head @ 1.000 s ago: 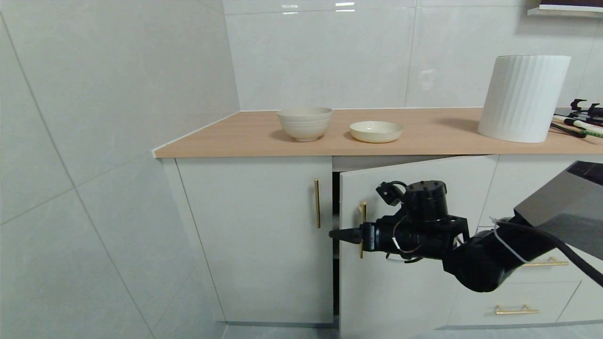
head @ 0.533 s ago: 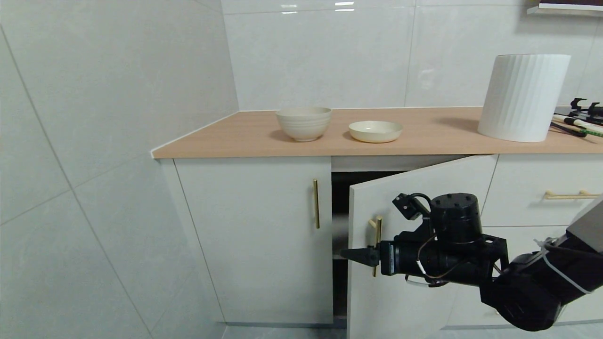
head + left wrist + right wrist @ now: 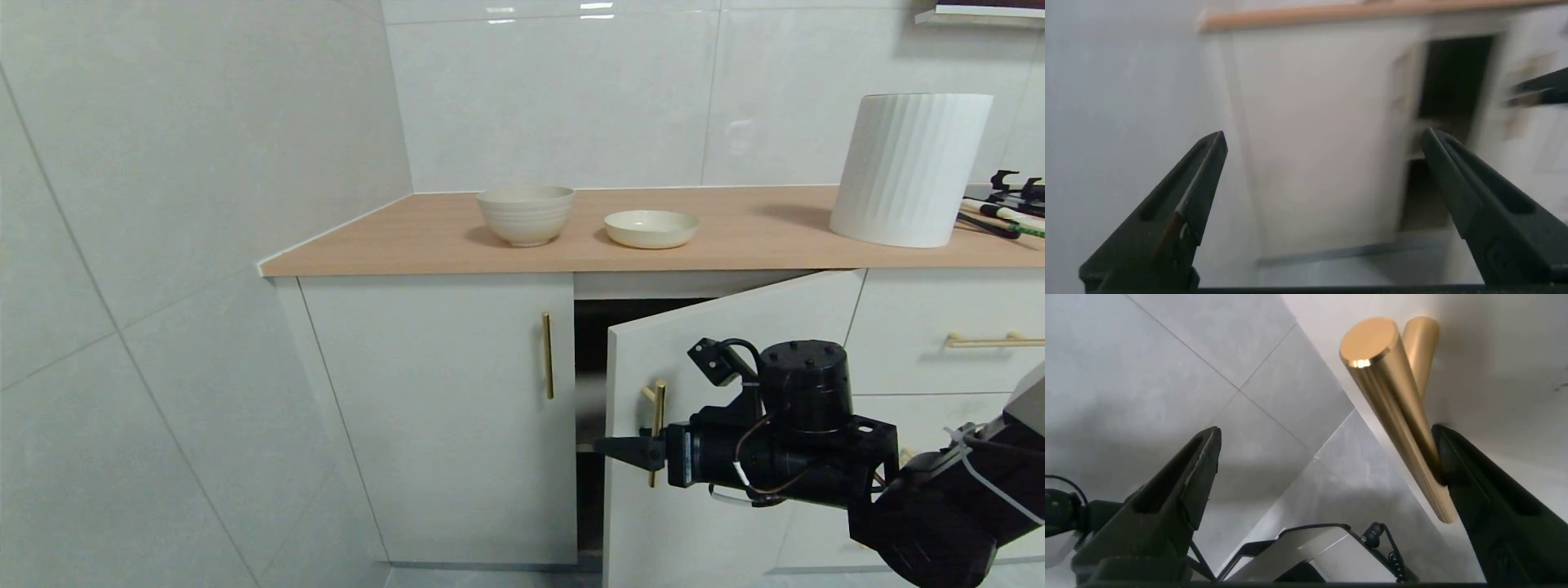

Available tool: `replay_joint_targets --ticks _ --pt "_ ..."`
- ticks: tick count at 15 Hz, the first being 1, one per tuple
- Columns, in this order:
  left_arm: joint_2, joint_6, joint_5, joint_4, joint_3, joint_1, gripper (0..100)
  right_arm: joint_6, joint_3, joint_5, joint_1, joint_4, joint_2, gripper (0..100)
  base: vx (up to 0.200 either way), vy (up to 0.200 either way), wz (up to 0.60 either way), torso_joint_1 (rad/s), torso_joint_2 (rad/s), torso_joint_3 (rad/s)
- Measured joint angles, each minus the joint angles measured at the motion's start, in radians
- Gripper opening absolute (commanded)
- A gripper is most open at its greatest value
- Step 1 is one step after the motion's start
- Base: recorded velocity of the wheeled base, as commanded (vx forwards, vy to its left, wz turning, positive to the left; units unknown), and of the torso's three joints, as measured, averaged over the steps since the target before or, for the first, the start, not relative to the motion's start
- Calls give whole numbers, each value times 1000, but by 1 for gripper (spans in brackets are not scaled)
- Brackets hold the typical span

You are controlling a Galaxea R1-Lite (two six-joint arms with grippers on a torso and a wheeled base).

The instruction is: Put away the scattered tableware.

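A ribbed beige bowl (image 3: 526, 214) and a shallow cream dish (image 3: 651, 228) sit side by side on the wooden counter (image 3: 775, 233). Below them the right cabinet door (image 3: 718, 343) stands partly swung out, showing a dark opening (image 3: 589, 351). My right gripper (image 3: 624, 448) is level with that door's brass handle (image 3: 655, 425). In the right wrist view the right gripper (image 3: 1323, 498) is open, and the handle (image 3: 1396, 416) runs between the fingers, close against one of them. My left gripper (image 3: 1319, 204) is open and holds nothing; it faces the cabinet front (image 3: 1323, 122) from farther back.
A tall white ribbed container (image 3: 908, 170) stands at the counter's right, with utensils (image 3: 1004, 214) beyond it. The left cabinet door (image 3: 441, 408) is closed, its handle (image 3: 548, 355) beside the gap. Drawers with brass handles (image 3: 992, 337) lie to the right. A tiled wall closes the left side.
The right cabinet door has swung farther open, and my right gripper has moved right and down along with its handle. The bowl and dish have not moved.
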Motion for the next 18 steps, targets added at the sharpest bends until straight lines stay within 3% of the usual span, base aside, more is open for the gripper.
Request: replay_joint_targets --ticks 2,4,6,8,10,13,15,17,18 --pt "146 14 -92 11 -114 -9 100 0 3 2 0 0 -4 100 0 0 0 0 0 0" --pt "345 49 -195 4 -207 -14 100 0 14 4 3 -3 -9 100 0 0 0 0 0 0" --pt "571 88 -285 -42 -277 -37 100 -4 24 3 11 -7 -10 100 0 0 0 0 0 0" --pt "802 108 -337 -114 -317 -83 100 -4 29 13 11 -8 -11 100 0 0 0 0 0 0" --pt "1025 120 -366 -234 -336 -133 100 -5 33 17 11 -9 -13 100 0 0 0 0 0 0" --pt "1321 122 -384 -491 -338 -222 100 -5 35 21 11 -7 -16 100 0 0 0 0 0 0" --pt "1471 94 -388 -650 -334 -296 100 -5 37 21 11 -7 -16 100 0 0 0 0 0 0" --pt "1569 62 -392 -745 -319 -360 100 -5 41 21 15 -11 -18 100 0 0 0 0 0 0" --pt "1608 56 -393 -804 -302 -380 0 -4 43 21 15 -17 -18 100 0 0 0 0 0 0"
